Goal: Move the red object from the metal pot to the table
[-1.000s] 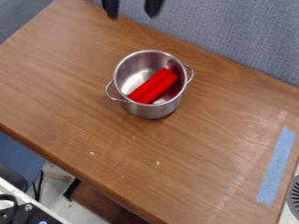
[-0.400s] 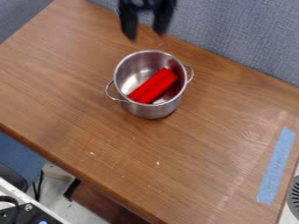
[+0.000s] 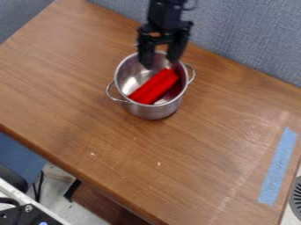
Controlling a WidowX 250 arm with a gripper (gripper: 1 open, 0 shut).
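Red bar-shaped block (image 3: 154,87): in the steel pot (image 3: 150,112), below the open fingers and nowhere near being held. Black gripper (image 3: 161,59) with fingers (image 3: 146,54) spread wide, nothing between them, hanging over the far part of the pot. Hard to tell how high above the rim. Lowered into fuller view since the earlier frame, then blurred and farther back toward the table's far edge; no visible shift in block or pot. Block pointing diagonally, long axis running from the lower left to the upper right of the view, crosswise between the table's near and far edges. Pot standing on the wood-grain table (image 3: 106,145), closer to the far edge, looped handles out to both sides. Farther right, blue tape (image 3: 277,167) near the right-hand edge.
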